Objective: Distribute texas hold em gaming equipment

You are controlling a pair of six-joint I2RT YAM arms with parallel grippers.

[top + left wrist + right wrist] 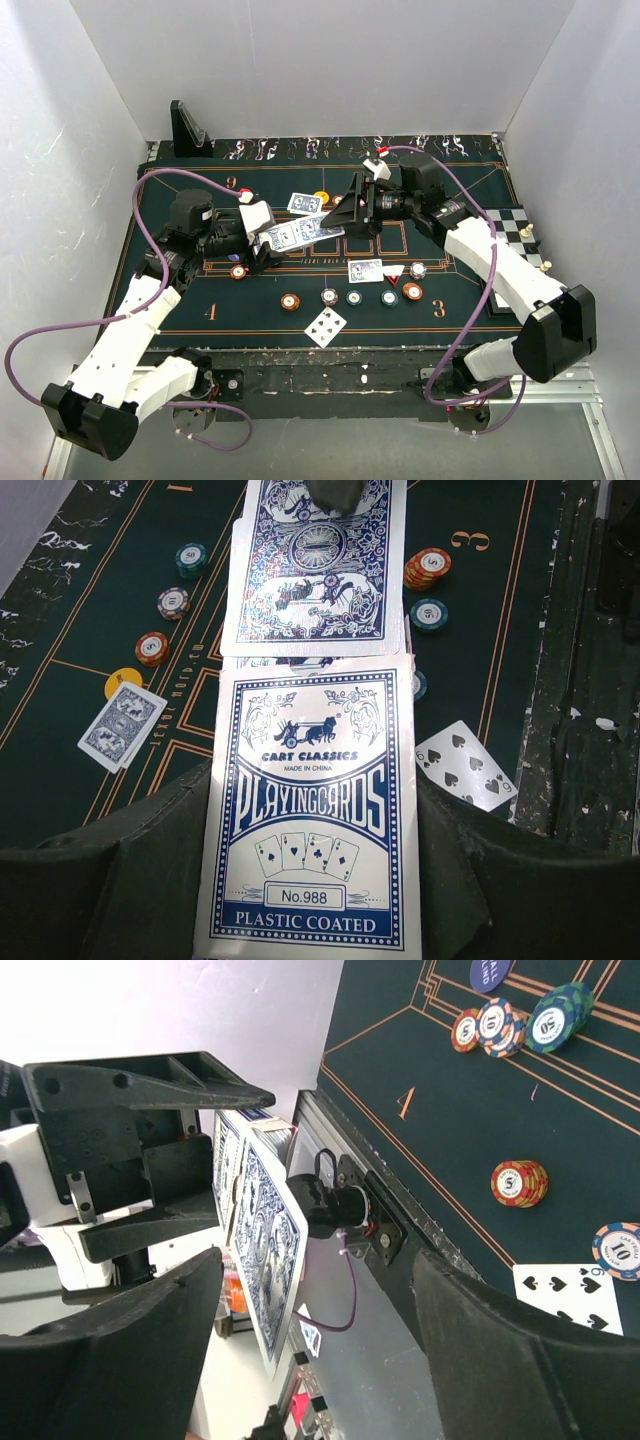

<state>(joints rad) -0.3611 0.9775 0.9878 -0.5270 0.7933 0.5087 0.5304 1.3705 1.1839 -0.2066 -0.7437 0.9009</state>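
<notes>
My left gripper is shut on a blue-and-white playing-card box, held above the green felt. A blue-backed card sticks out of the box's far end. My right gripper is at that card's far end, its jaws open on either side of the card. A six of spades lies face up at the front. Face-down cards lie at the middle and the back. Orange, white-pink, teal and yellow chips sit on the felt.
A black wedge stand stands at the back left. A chessboard with pieces lies at the right edge under the right arm. White walls close in the table on three sides. Purple cables loop beside both arms.
</notes>
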